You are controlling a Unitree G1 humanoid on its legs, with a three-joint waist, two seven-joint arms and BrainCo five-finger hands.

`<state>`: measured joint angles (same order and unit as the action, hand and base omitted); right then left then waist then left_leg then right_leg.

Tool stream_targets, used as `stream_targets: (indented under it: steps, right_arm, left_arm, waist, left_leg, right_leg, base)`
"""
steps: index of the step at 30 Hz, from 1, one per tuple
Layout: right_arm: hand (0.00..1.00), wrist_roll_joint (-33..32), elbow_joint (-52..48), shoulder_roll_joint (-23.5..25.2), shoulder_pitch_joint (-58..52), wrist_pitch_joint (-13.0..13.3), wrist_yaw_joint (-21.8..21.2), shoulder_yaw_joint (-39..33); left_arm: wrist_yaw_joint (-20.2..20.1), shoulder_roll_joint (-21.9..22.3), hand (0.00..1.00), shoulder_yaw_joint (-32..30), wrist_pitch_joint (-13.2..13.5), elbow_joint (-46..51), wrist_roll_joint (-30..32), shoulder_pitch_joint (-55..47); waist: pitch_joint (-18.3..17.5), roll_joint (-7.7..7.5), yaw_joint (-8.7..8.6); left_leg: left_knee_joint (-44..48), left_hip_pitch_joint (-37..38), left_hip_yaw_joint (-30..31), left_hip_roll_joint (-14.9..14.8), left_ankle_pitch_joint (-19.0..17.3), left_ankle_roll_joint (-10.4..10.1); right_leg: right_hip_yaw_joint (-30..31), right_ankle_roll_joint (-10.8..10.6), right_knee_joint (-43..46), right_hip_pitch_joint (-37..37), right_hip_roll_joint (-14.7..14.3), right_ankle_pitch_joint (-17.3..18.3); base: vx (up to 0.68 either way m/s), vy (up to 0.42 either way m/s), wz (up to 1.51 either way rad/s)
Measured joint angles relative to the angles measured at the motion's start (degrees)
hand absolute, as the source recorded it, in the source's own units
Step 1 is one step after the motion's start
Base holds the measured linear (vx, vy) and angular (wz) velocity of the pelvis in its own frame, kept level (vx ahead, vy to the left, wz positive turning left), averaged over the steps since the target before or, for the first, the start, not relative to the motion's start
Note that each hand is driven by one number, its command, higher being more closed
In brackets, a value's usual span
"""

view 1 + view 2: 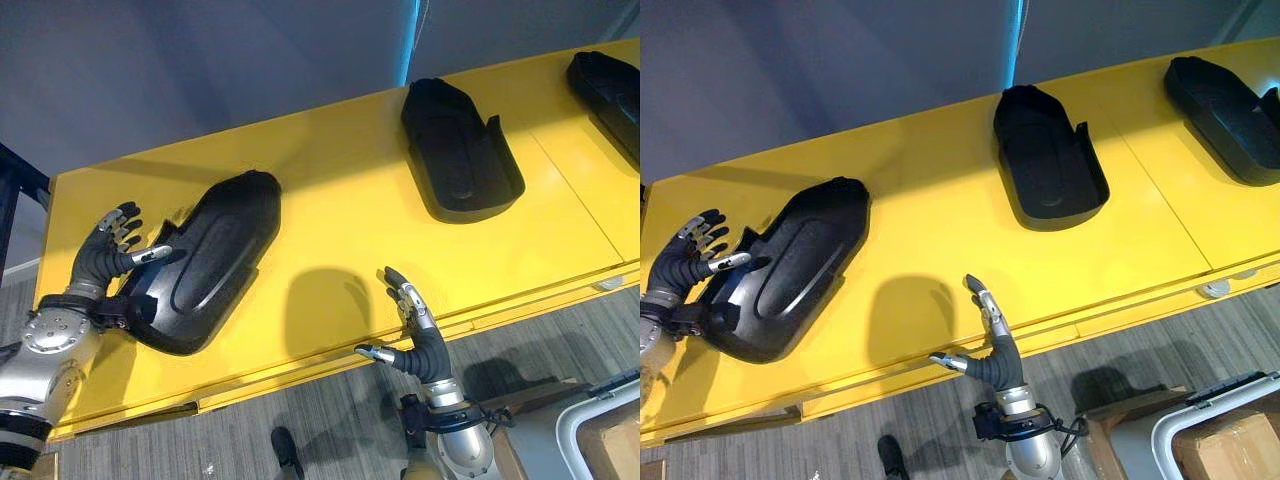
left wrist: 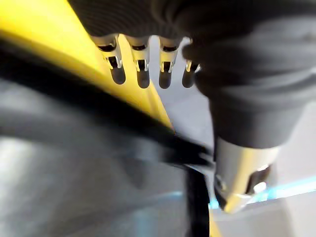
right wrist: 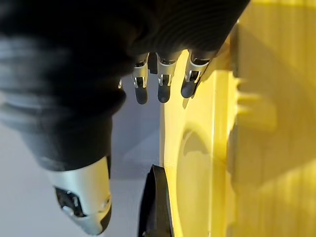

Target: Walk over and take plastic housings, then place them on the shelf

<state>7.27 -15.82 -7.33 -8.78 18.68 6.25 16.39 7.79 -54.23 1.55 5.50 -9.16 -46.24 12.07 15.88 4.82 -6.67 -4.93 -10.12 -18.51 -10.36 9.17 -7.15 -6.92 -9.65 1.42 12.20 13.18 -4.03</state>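
Three black plastic housings lie on the yellow shelf top (image 1: pixel 340 210): one at the left (image 1: pixel 215 255), one in the middle (image 1: pixel 455 150), and one at the far right (image 1: pixel 612 92). My left hand (image 1: pixel 105 250) is at the near end of the left housing, fingers spread and straight, with the thumb resting on the housing's rim. In the left wrist view that housing (image 2: pixel 89 168) lies just below the straight fingers (image 2: pixel 140 69). My right hand (image 1: pixel 420 335) hovers over the shelf's front edge, open and holding nothing, well apart from the middle housing.
A grey wall rises behind the shelf. Grey floor runs along its front edge. A white bin (image 1: pixel 600 430) with a cardboard box stands on the floor at the lower right. A dark frame post (image 1: pixel 12 190) stands at the shelf's left end.
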Motion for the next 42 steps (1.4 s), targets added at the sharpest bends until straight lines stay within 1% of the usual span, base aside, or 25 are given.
stream_targets:
  steps: [1,4,6,7,8,10,12,13,14,15,19,21,22,25,27,29,33,35,37,39,42]
  right_arm:
    - [0.00,0.0,0.1,0.0,0.0,0.0,0.2,0.1]
    - [0.00,0.1,0.4,0.0,0.0,0.0,1.2,0.3]
    - [0.00,0.1,0.8,0.0,0.0,-0.2,1.8,0.5]
    - [0.00,0.2,1.2,0.0,0.1,-0.7,2.2,0.5]
    - [0.00,0.2,1.3,0.0,0.1,-1.4,2.4,0.5]
    - [0.00,0.3,1.4,-0.1,0.3,-2.3,2.8,0.5]
    - [0.00,0.3,2.0,-0.2,0.3,-2.8,2.8,0.5]
    - [0.00,0.4,3.4,-0.2,0.4,-3.0,2.8,0.6]
    - [0.00,0.5,3.9,-0.2,0.4,-3.5,2.8,0.6]
    - [0.00,0.6,4.3,-0.2,0.4,-4.2,2.8,0.6]
    - [0.00,1.5,6.2,-0.2,0.3,-5.3,2.8,0.5]
    - [0.00,1.5,6.9,-0.2,0.2,-6.5,2.7,0.6]
    - [0.00,1.5,7.2,-0.2,0.2,-6.5,2.7,0.6]
    - [0.00,1.6,7.8,-0.6,0.1,-6.8,2.1,0.6]
    - [0.00,1.6,7.8,-1.6,0.1,-7.5,1.5,0.6]
    - [0.00,1.5,7.7,-2.0,-0.3,-8.0,0.9,0.6]
    - [0.00,1.2,7.0,-2.5,-1.4,-8.7,-0.3,0.8]
    - [0.00,0.2,5.0,-3.6,-3.1,-8.9,-1.2,2.1]
    - [0.00,-1.5,3.0,-4.3,-5.6,-8.9,-3.2,3.7]
    - [0.00,-2.9,2.8,-4.3,-6.6,-8.9,-4.4,5.4]
    - [0.00,-5.9,2.8,-5.0,-7.1,-8.9,-7.0,9.8]
  left_arm:
    - [0.8,1.2,0.00,0.0,0.0,0.5,-0.9,-0.5]
    - [4.8,8.4,0.00,-1.8,1.8,7.0,-4.7,-4.1]
    - [5.8,12.6,0.00,-2.3,2.8,11.4,-6.6,-7.1]
    - [6.5,17.3,0.00,-2.3,3.4,14.5,-7.3,-9.4]
    - [6.9,19.9,0.00,-2.3,3.9,15.8,-7.6,-10.7]
    - [7.6,23.9,0.00,-2.3,4.4,17.8,-7.6,-13.3]
    - [7.8,26.2,0.00,-2.2,4.3,19.1,-8.0,-15.5]
    - [7.7,28.3,0.00,-2.2,3.9,20.0,-8.8,-17.9]
    - [7.6,29.4,0.00,-2.1,3.7,20.1,-8.8,-19.2]
    - [7.5,30.3,0.00,-1.8,3.4,20.2,-8.9,-20.4]
    - [6.7,32.5,0.00,-0.8,2.5,20.9,-9.9,-23.2]
    - [6.7,33.9,0.00,-0.7,2.1,20.9,-9.8,-24.2]
    - [6.8,34.3,0.00,-0.7,2.0,20.9,-9.7,-24.2]
    - [6.9,36.2,0.00,-0.7,1.6,20.9,-8.2,-24.1]
    - [6.9,37.9,0.00,-0.7,1.5,21.1,-6.3,-24.1]
    - [6.9,38.8,0.00,-0.7,1.3,21.1,-6.0,-24.1]
    - [6.7,39.4,0.00,-0.4,0.8,21.6,-5.8,-24.0]
    - [6.3,39.6,0.00,0.1,0.5,21.6,-5.9,-24.1]
    - [4.9,39.6,0.00,1.0,0.3,21.6,-6.8,-24.2]
    - [4.1,39.6,0.00,2.4,0.1,21.5,-7.2,-24.3]
    - [2.6,39.6,0.00,5.0,-0.4,20.6,-8.8,-24.3]
  waist:
    - [0.0,0.00,0.00]
    - [-0.1,-0.05,0.25]
    - [-0.1,-0.05,0.43]
    - [-0.1,0.00,0.64]
    - [-0.2,0.11,0.74]
    - [-0.6,0.46,0.90]
    - [-1.1,0.63,0.90]
    - [-1.9,0.62,0.94]
    - [-2.7,0.67,1.04]
    - [-3.5,0.74,1.18]
    - [-5.0,0.60,1.26]
    - [-6.0,0.60,1.43]
    - [-6.4,0.57,1.47]
    - [-7.8,0.51,1.87]
    - [-8.1,0.39,1.98]
    - [-8.9,0.39,2.05]
    - [-10.0,0.14,2.04]
    - [-10.3,-0.10,2.02]
    - [-10.8,-0.66,1.96]
    - [-11.4,-1.17,1.93]
    - [-11.9,-1.99,1.81]
  left_leg:
    - [0.0,0.1,0.0,0.0,0.0,0.0]
    - [0.0,0.4,0.1,0.0,0.0,0.0]
    - [0.0,0.8,0.1,0.0,0.0,0.0]
    - [0.0,1.6,0.2,0.0,0.0,0.0]
    - [0.0,1.9,0.3,-0.1,0.0,0.0]
    - [-0.1,2.0,0.6,-0.2,0.0,0.0]
    - [-0.1,2.4,0.7,-0.2,0.0,0.0]
    - [-0.2,3.3,0.7,-0.2,-0.1,-0.1]
    - [-0.3,3.5,0.7,-0.3,-0.2,-0.2]
    - [-0.3,3.6,0.7,-0.3,-0.2,-0.2]
    - [-0.3,4.3,1.2,-0.5,-0.2,-0.3]
    - [-0.3,4.7,1.3,-0.5,-0.3,-0.4]
    - [-0.3,4.7,1.3,-0.6,-0.3,-0.4]
    - [-0.3,4.8,1.3,-0.6,-0.3,-0.4]
    - [-0.3,5.6,1.3,-0.6,-0.3,-0.4]
    - [-0.3,5.7,1.4,-0.7,-0.3,-0.4]
    - [-0.3,5.7,1.4,-0.8,-0.3,-0.5]
    - [-0.3,5.8,1.4,-0.8,-0.3,-0.5]
    - [-0.3,6.0,1.4,-0.9,-0.3,-0.6]
    - [-0.3,6.1,1.3,-1.0,-0.3,-0.6]
    - [-0.3,6.1,1.2,-1.1,-0.4,-0.7]
  right_leg:
    - [0.0,0.0,0.0,-0.1,0.0,0.0]
    - [0.0,0.0,0.0,-0.4,0.0,0.0]
    - [-0.1,0.0,-0.1,-1.0,0.0,0.0]
    - [-0.2,0.0,-0.4,-1.9,-0.1,0.0]
    - [-0.3,0.0,-0.5,-2.4,-0.1,0.0]
    - [-0.5,0.0,-0.6,-2.8,-0.3,0.0]
    - [-0.6,0.0,-0.7,-3.2,-0.3,0.0]
    - [-0.7,0.0,-0.9,-4.3,-0.3,0.0]
    - [-0.7,0.0,-0.9,-4.5,-0.3,0.1]
    - [-0.7,0.0,-0.9,-4.5,-0.4,0.1]
    - [-1.4,-0.1,-1.1,-5.8,-0.5,0.2]
    - [-1.5,0.0,-1.1,-6.3,-0.5,0.3]
    - [-1.5,0.0,-1.1,-6.3,-0.5,0.3]
    - [-1.5,0.0,-1.1,-6.3,-0.6,0.3]
    - [-1.5,-0.2,-1.1,-7.1,-0.6,0.2]
    - [-1.6,-0.2,-1.1,-7.3,-0.6,0.3]
    - [-1.6,-0.2,-1.1,-7.4,-0.8,0.3]
    - [-1.6,-0.2,-1.1,-7.5,-0.8,0.3]
    - [-1.6,-0.2,-1.1,-7.6,-0.9,0.3]
    - [-1.5,-0.2,-1.1,-7.6,-1.0,0.3]
    - [-1.4,-0.2,-1.2,-7.6,-1.1,0.3]
  base:
    - [0.00,0.000,0.00]
    - [0.00,0.000,0.00]
    - [0.00,0.000,0.00]
    - [-0.01,0.020,0.03]
    - [-0.02,0.021,0.04]
    - [-0.04,0.016,0.06]
    - [-0.02,0.008,0.02]
    - [0.00,0.000,0.00]
    - [0.00,0.000,0.00]
    - [0.00,0.000,0.00]
    - [-0.04,0.011,0.08]
    - [-0.05,0.015,0.01]
    - [-0.04,0.011,0.00]
    - [-0.01,0.002,0.00]
    - [0.00,0.000,0.00]
    - [0.00,0.000,0.00]
    - [0.00,0.000,0.00]
    - [0.00,0.000,0.00]
    - [-0.02,0.005,-0.01]
    - [0.00,0.000,0.00]
    - [-0.04,0.003,-0.02]
